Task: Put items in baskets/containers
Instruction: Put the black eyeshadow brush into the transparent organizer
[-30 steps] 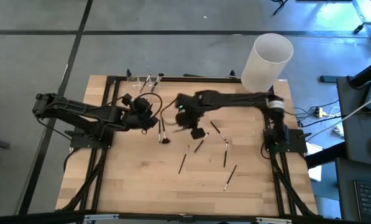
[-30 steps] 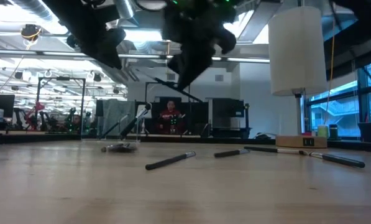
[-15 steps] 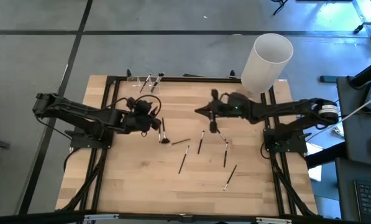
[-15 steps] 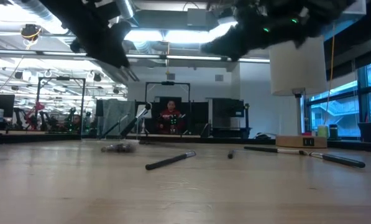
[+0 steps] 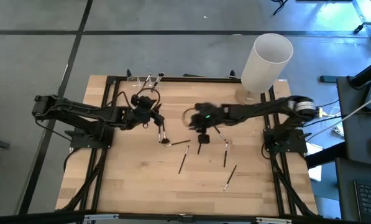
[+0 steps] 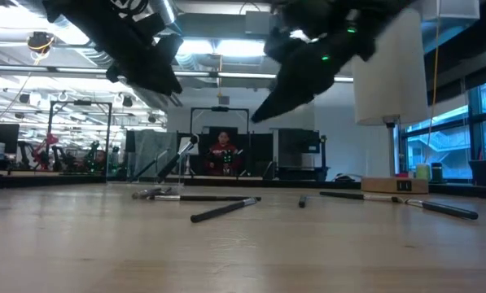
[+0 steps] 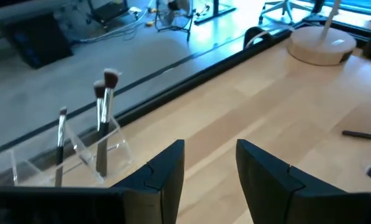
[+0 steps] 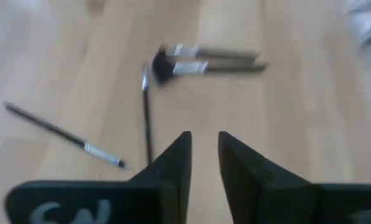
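Right hand (image 5: 199,127) now hangs over the middle of the worktop (image 5: 141,186), as it did half a second ago. Its fingers (image 8: 173,165) stand slightly apart with nothing between them; a second ago it was shut tight. Below it, the wrist view shows several brushes lying flat: two side by side (image 8: 204,59), a thin one (image 8: 146,112) running toward the fingers, another (image 8: 64,134) off at an angle. From above, the loose brushes (image 5: 201,146) are scattered across the centre, and one brush (image 5: 176,143) lies beside the dark-tipped one (image 5: 163,132) where none lay a second ago. Left hand (image 5: 153,118) hovers near the back-left, fingers (image 7: 166,171) well apart and empty, facing the clear cups (image 7: 104,152) at the back edge, which already hold three upright brushes (image 7: 103,118). Judgement: the right hand looks to be lining up a fresh pick; most brushes remain outside the cups, so the job is early.
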`<state>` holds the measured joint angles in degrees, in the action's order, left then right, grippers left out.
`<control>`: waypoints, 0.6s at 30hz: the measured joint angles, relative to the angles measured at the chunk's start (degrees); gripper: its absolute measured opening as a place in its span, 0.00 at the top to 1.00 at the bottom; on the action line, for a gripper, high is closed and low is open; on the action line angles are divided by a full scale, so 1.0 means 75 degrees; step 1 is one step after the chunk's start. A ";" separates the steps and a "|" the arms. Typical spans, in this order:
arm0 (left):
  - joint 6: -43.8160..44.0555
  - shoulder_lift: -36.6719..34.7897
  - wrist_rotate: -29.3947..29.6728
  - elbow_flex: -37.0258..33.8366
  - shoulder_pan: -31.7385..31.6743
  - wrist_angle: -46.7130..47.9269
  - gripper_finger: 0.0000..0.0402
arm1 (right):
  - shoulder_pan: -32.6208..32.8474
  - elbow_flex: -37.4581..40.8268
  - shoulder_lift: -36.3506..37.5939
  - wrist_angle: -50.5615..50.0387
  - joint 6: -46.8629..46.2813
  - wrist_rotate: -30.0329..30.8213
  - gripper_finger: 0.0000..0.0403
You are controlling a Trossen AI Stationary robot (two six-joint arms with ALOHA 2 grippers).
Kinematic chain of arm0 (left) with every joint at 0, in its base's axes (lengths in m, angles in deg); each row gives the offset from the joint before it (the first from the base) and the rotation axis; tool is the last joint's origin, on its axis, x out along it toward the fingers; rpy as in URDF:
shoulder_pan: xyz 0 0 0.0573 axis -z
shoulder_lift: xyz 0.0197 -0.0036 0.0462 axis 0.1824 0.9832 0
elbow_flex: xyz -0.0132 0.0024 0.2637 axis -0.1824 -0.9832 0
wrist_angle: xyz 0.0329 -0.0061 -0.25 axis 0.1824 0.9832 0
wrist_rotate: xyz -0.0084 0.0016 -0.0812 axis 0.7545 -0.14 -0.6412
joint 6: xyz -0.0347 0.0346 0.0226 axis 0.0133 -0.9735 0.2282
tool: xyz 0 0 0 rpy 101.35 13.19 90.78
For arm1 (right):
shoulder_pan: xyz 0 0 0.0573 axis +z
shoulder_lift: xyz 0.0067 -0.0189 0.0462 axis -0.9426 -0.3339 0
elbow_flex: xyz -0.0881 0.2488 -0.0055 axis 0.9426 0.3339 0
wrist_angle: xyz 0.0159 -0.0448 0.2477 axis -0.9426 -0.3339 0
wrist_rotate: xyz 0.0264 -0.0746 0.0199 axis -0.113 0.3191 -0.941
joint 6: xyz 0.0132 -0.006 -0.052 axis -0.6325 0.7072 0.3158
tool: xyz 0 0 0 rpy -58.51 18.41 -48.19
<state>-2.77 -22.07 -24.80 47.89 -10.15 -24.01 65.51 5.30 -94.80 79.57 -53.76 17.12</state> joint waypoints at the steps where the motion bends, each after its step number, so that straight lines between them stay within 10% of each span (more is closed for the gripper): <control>1: -0.0178 -0.0005 -0.0006 0.0000 -0.0018 -0.0089 0.65 | 0.0132 -0.0384 -0.0362 -0.0420 0.0018 0.0132 0.78; 18: -0.1386 -0.1056 0.0351 0.0006 -0.0020 0.0570 0.65 | 0.0995 -0.4887 -0.4346 -0.3558 0.0935 0.0691 0.82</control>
<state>-13.17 -29.99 -22.16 47.93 -10.30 -19.74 72.97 -31.35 -127.40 52.89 -46.75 22.31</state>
